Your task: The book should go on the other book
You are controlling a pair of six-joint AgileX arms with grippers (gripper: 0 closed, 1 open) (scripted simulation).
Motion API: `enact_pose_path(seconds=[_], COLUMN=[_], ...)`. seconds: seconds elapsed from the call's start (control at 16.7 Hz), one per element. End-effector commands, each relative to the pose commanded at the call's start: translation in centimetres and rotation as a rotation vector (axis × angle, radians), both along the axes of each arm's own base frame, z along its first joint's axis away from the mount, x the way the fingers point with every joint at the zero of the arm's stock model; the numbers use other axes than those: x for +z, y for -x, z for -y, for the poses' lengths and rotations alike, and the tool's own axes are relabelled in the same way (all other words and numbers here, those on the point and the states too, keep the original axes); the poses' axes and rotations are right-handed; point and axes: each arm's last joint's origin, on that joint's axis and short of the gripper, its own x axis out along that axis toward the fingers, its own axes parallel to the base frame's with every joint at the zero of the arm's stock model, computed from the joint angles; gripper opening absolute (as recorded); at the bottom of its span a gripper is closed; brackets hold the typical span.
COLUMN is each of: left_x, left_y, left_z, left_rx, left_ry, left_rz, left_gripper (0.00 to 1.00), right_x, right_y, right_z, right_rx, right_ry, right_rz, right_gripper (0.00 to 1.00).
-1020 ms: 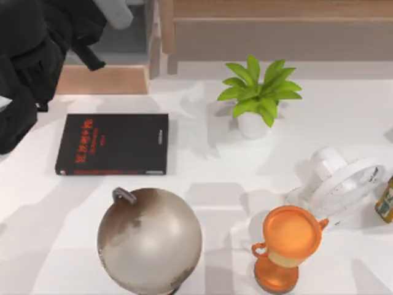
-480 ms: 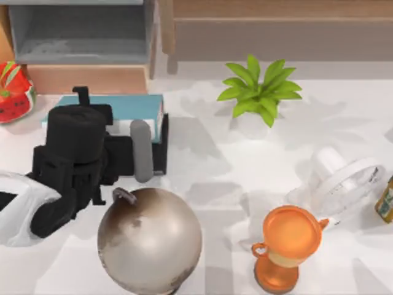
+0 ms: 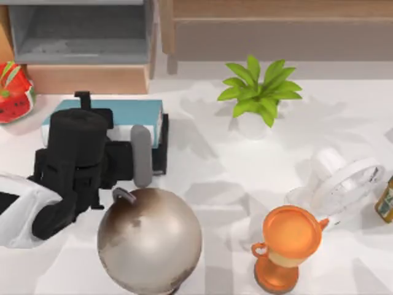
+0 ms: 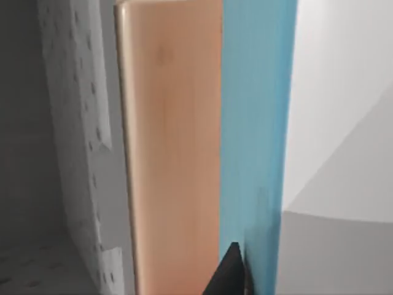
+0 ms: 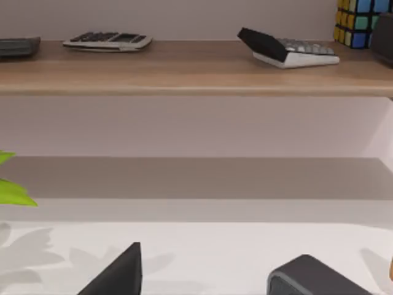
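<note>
Left gripper [image 3: 83, 132] sits low over the blue book [image 3: 132, 110], arm body covering most of it. Blue book is still tilted just behind the globe [image 3: 149, 239], on top of the black book [image 3: 161, 157], of which a dark strip shows at the edge nearest the plant [image 3: 258, 92]. In the left wrist view the teal cover [image 4: 258, 123] runs alongside a wooden board [image 4: 172, 153], with one dark fingertip [image 4: 230, 273] at its edge. Cannot tell whether the left fingers are spread or pinching the book; the arm hides them.

Handling judgement: the blue book looks stiff, flat, fairly light, with a smooth cover that may slip. Best hold is probably across its thickness at a free edge, away from the globe. Stacked edges look roughly aligned, so placement seems about done.

Right gripper [image 5: 202, 270] is parked facing the wall shelf [image 5: 184, 64], well away from the globe, fingers apart with nothing between.
</note>
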Motion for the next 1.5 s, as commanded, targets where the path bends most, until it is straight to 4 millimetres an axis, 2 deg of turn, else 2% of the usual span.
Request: enact_pose_path(seconds=[0.42,1.2,1.5], left_x=[-0.09,-0.09,-0.09], left_y=[-0.21,-0.21,-0.21], left_z=[0.30,0.30,0.30], left_rx=[-0.008,-0.008,-0.008], left_ry=[0.008,0.008,0.008], left_rz=[0.002,0.002,0.002], left_gripper=[0.00,0.98,1.00], right_x=[0.00,0.00,0.00], right_y=[0.00,0.00,0.00], right_z=[0.00,0.00,0.00], right_rx=[0.000,0.000,0.000], right_ry=[0.000,0.000,0.000], right_rz=[0.000,0.000,0.000], right_gripper=[1.00,1.00,1.00])
